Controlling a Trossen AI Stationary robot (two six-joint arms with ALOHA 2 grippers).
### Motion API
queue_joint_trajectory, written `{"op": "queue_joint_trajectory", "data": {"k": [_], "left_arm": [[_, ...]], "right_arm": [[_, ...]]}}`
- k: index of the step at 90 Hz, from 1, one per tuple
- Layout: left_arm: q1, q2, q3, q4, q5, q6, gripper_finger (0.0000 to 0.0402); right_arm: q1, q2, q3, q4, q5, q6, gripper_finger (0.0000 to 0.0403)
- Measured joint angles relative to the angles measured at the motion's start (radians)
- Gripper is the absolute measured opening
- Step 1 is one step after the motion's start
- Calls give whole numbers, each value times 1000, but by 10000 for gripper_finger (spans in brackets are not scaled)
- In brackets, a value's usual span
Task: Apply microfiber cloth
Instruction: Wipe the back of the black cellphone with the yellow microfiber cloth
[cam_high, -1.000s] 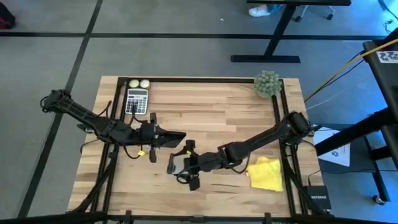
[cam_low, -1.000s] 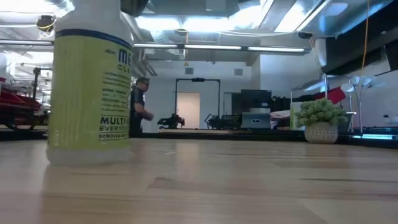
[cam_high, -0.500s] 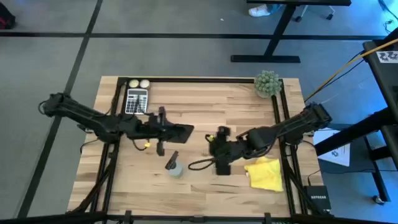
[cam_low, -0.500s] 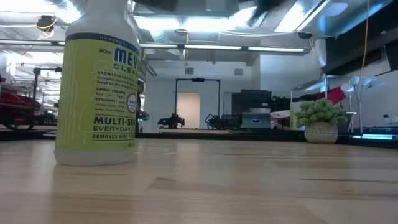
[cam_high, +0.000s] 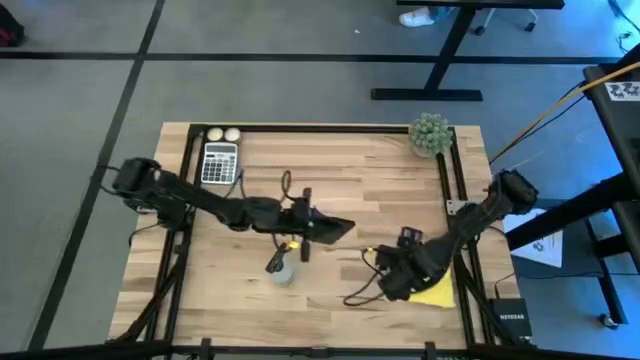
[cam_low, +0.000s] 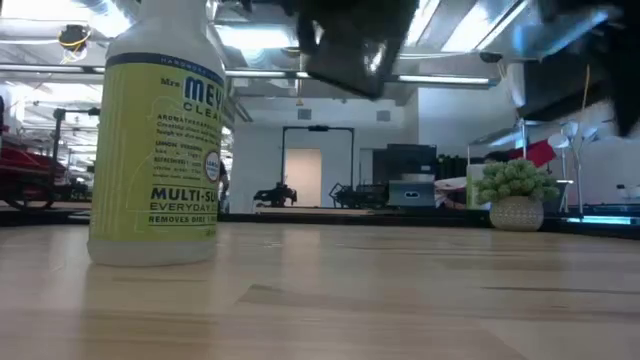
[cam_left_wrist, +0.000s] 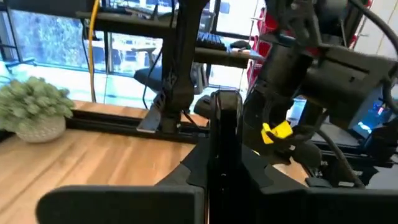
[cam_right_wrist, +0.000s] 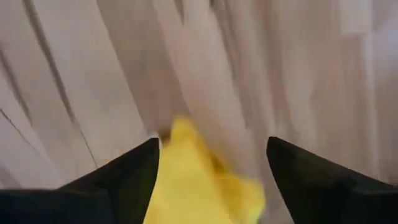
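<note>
The right arm hides most of the microfiber cloth (cam_high: 436, 293); right wrist view blurred.

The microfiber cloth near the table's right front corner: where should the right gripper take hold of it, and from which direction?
Probably at the raised, rumpled corner of the microfiber cloth, coming down from above. The wrist view shows the right gripper open with its fingers straddling that peak. The cloth lies rumpled and limp on the table, so a pinch on a fold looks better than a side approach.
</note>
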Motion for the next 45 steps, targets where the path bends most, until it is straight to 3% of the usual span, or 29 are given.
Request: {"op": "queue_joint_trajectory", "data": {"k": [25,45], "left_arm": [[18,151,62,46,56,-103,15],[20,180,74,49,43,-92,15]], "right_arm": [[222,-1,-170,59,-196,304,238],[365,-1,-318,339,-144,435,219]]}}
